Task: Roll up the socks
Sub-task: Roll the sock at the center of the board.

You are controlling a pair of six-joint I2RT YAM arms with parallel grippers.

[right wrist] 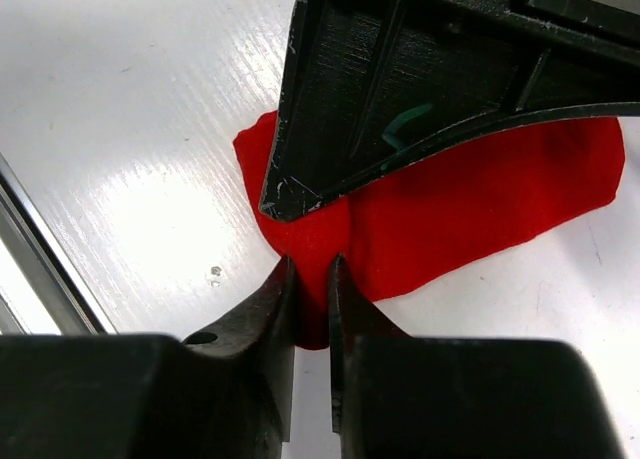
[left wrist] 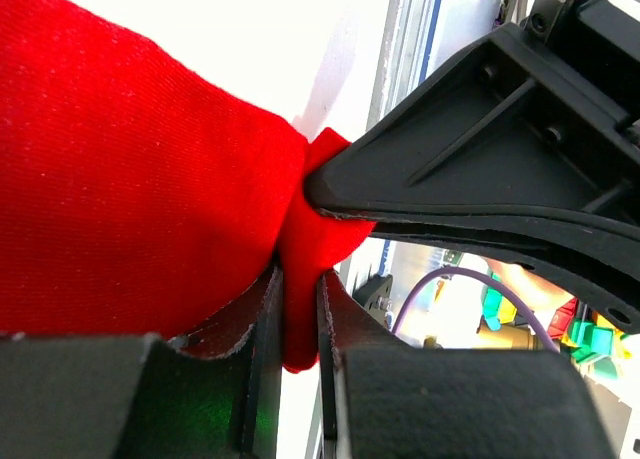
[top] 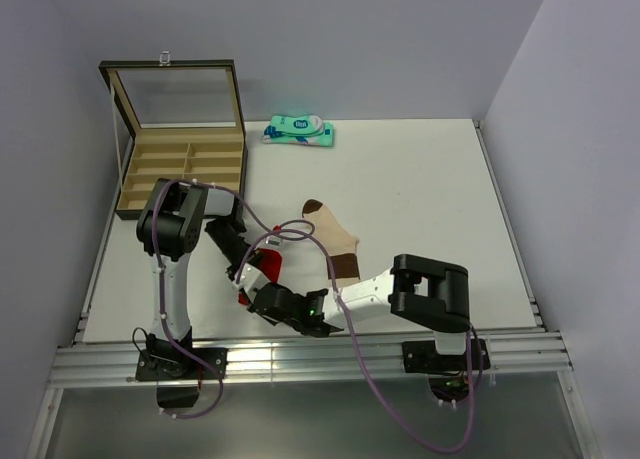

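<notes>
The red sock [right wrist: 480,194] lies flat on the white table near the front edge; in the top view a good part of the red sock [top: 242,298] shows between the arms. My left gripper [left wrist: 300,284] is shut on a pinched fold of the red sock [left wrist: 130,179]. My right gripper [right wrist: 311,271] is shut on the same end of it, right beside the left gripper's finger [right wrist: 400,69]. Both grippers, the left gripper [top: 245,272] and the right gripper [top: 264,297], meet over the sock. The beige sock [top: 335,241] with brown toe lies flat just behind them, untouched.
An open wooden box [top: 185,164] with compartments and a raised glass lid stands at the back left. A teal-and-white packet [top: 298,131] lies at the back centre. The aluminium rail [top: 330,357] runs along the near table edge, close to the grippers.
</notes>
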